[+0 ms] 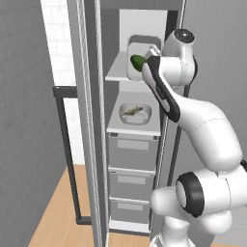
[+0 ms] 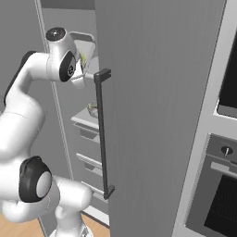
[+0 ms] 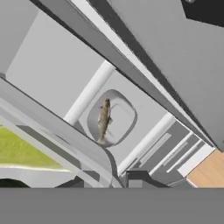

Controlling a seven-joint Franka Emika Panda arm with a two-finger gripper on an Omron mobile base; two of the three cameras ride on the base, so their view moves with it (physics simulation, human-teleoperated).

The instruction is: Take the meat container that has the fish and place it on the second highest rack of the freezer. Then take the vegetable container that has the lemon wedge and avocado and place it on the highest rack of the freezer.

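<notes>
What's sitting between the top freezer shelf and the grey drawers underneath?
In the left base view, the lower shelf lies between the highest rack and the drawers, carrying the fish in its tray.

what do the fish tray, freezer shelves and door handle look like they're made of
Fish tray: pale grey with a rounded rim and matte, even shading, so probably plastic; a render can't settle it.
Upper shelf and lower shelf: flat, pale grey and dull, with no wire grid; solid plastic or coated metal.
Door handle: dark, square-edged bar without shine; likely matte painted metal.
</notes>
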